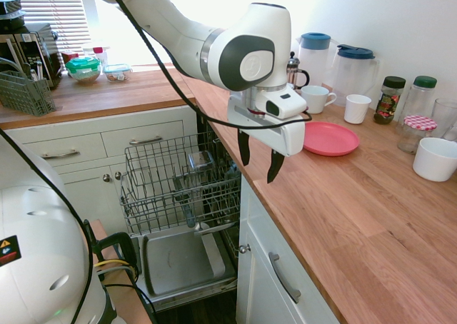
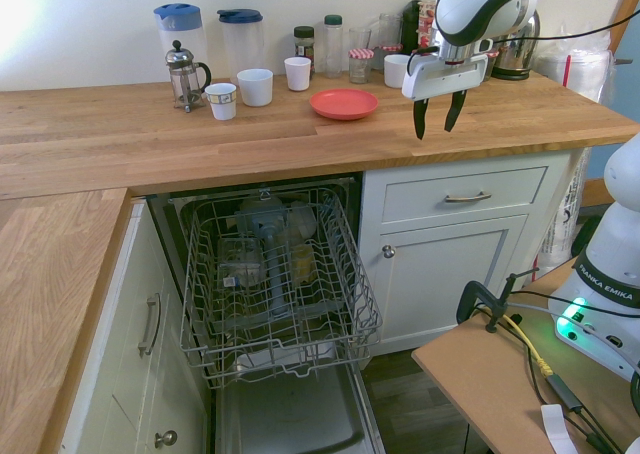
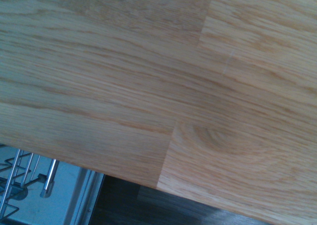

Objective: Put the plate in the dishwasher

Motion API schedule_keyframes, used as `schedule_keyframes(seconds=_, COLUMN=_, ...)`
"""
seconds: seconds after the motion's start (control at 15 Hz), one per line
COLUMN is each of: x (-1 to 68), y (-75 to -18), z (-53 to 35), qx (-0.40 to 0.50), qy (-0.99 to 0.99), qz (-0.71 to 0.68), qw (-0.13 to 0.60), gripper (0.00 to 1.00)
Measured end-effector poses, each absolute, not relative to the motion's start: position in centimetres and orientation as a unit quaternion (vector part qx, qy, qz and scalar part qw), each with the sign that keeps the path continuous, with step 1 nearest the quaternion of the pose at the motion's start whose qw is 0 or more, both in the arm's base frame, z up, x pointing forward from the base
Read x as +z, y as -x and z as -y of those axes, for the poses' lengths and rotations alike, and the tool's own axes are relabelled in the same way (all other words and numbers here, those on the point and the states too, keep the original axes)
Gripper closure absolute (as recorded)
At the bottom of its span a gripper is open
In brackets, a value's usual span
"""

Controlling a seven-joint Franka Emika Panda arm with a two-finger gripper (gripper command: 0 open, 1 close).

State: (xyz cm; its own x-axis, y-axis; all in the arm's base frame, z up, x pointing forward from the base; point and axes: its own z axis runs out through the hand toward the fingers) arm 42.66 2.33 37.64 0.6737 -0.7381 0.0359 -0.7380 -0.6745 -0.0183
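My gripper [image 2: 437, 126] hangs above the wooden counter [image 2: 200, 134] near its front edge, fingers apart and holding nothing. Below, the dishwasher [image 2: 275, 274] stands open with its rack [image 1: 178, 178] pulled out. Farther back, the plate [image 2: 343, 103] lies flat on the counter beside white mugs [image 2: 256, 87].

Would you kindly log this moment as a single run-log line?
gripper: open, empty, above counter | plate: flat on counter, untouched | dishwasher: door down, rack pulled out | stage: before grasp
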Motion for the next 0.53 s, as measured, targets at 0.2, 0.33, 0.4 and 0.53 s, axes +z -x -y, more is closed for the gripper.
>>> schedule_keyframes(seconds=0.2, x=37.7, y=-42.9, z=-2.6, qx=-0.027, qy=0.912, qz=-0.409, qw=0.005, gripper=0.0)
schedule_keyframes(seconds=0.33, x=38.3, y=-43.7, z=-3.0, qx=-0.032, qy=0.909, qz=-0.415, qw=0.01, gripper=0.0)
schedule_keyframes(seconds=0.4, x=38.7, y=-44.5, z=-3.1, qx=-0.034, qy=0.907, qz=-0.419, qw=0.017, gripper=0.0)
schedule_keyframes(seconds=0.53, x=39.7, y=-46.8, z=-2.4, qx=-0.036, qy=0.897, qz=-0.439, qw=0.037, gripper=0.0)
